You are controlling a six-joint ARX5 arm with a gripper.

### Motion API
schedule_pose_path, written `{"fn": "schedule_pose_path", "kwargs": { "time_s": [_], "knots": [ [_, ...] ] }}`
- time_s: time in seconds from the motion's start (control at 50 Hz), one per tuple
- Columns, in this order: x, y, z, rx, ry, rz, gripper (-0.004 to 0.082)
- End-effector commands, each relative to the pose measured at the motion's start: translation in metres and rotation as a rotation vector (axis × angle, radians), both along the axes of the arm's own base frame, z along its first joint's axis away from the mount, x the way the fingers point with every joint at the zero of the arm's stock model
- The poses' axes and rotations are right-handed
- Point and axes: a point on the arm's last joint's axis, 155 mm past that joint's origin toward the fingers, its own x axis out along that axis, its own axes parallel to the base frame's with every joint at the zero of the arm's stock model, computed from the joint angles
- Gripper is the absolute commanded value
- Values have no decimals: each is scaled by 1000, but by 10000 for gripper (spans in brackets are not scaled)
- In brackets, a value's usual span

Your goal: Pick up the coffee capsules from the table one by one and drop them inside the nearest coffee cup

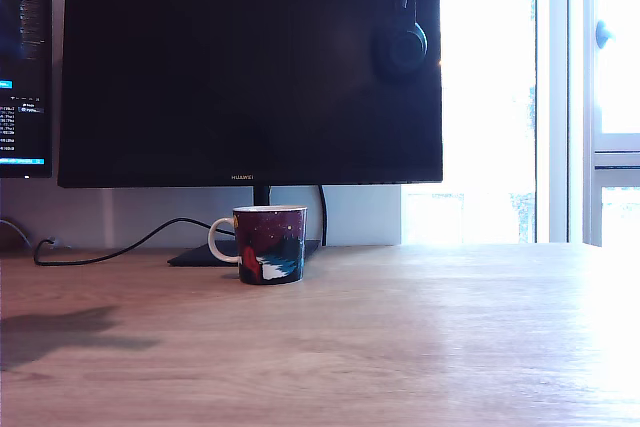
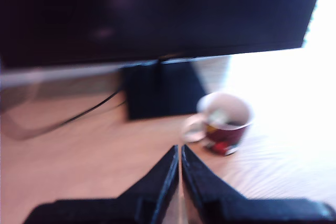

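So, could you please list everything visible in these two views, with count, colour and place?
mug: one, dark maroon with white handle and inside, on the table in front of the monitor stand; something pale lies inside it in the wrist view, too blurred to name
table: one, light-brown wood, across the foreground
monitor: one, black, screen dark, behind the mug
second screen: one, lit with text, at the exterior view's left edge
headphones: one pair, black, hanging on the monitor's upper corner
cable: one, black, trailing over the table
window: bright, exterior view's right
gripper: one, black, fingertips nearly together, above the table
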Motion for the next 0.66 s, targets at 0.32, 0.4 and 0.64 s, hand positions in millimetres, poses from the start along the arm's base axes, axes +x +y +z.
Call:
{"fn": "schedule_pose_path", "kwargs": {
  "time_s": [0.32,0.4,0.64],
  "knots": [
    [-36,15,-14,-102,-71,65,-20],
    [-38,16,-9,-106,-94,67,-20],
    [-41,18,-1,-112,-127,71,-19]
  ]
}}
